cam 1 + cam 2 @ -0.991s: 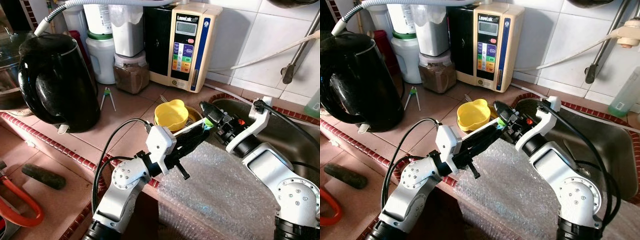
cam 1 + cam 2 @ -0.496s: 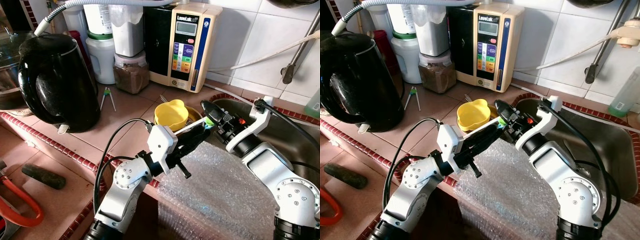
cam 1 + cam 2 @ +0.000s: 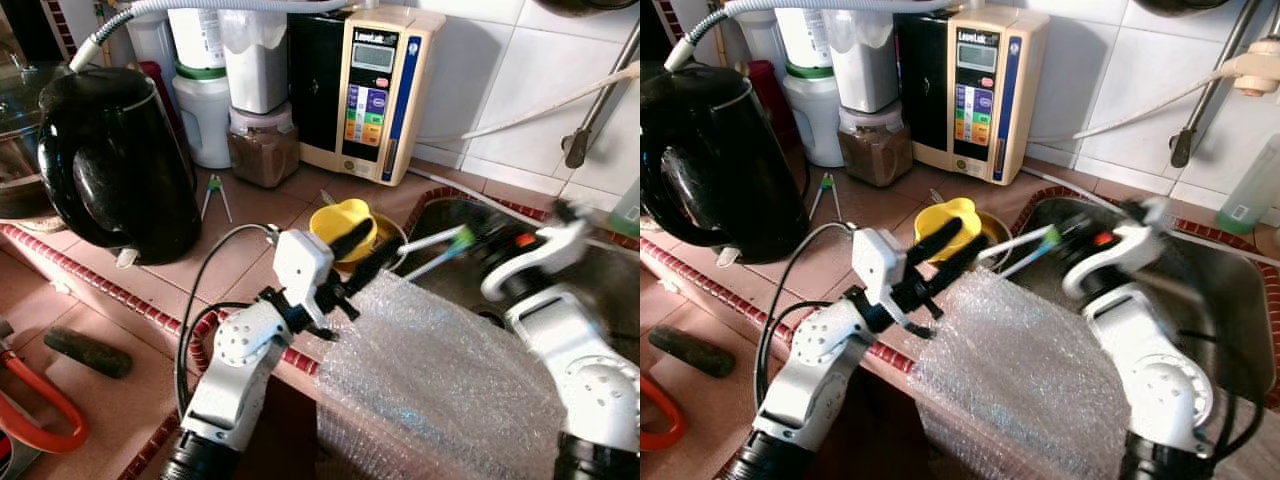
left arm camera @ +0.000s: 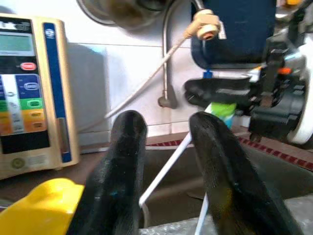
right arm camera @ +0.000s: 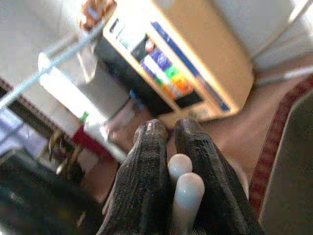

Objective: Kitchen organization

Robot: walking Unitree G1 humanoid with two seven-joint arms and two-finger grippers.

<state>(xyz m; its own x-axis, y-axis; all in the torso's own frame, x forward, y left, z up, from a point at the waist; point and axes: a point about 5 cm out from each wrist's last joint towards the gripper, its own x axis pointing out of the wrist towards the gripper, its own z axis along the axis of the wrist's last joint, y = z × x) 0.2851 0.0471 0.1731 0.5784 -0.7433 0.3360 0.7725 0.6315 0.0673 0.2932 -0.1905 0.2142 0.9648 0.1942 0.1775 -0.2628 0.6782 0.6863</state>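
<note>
Two white training chopsticks sit clamped between the fingers of the right gripper (image 3: pixel 478 243), right of frame centre over the near edge of the sink (image 3: pixel 1230 290); their tips reach leftward toward the yellow cup (image 3: pixel 343 222). In the right wrist view the black fingers (image 5: pixel 146 196) press together on the two white handle ends (image 5: pixel 186 188). The right arm is blurred in both eye views.

At frame centre, the left gripper (image 3: pixel 362 252) is raised just in front of the yellow cup, its fingers (image 4: pixel 122 171) apart and holding nothing; in the left wrist view one white chopstick passes through the gap between them. A sheet of bubble wrap (image 3: pixel 440 370) hangs over the desk's (image 3: pixel 240 230) front edge in the lower middle of the frame.

At upper left stands a black kettle (image 3: pixel 115 160). A cream water ionizer (image 3: pixel 375 90) with coloured buttons stands against the tiled wall at top centre, with jars (image 3: pixel 262 110) to its left.
</note>
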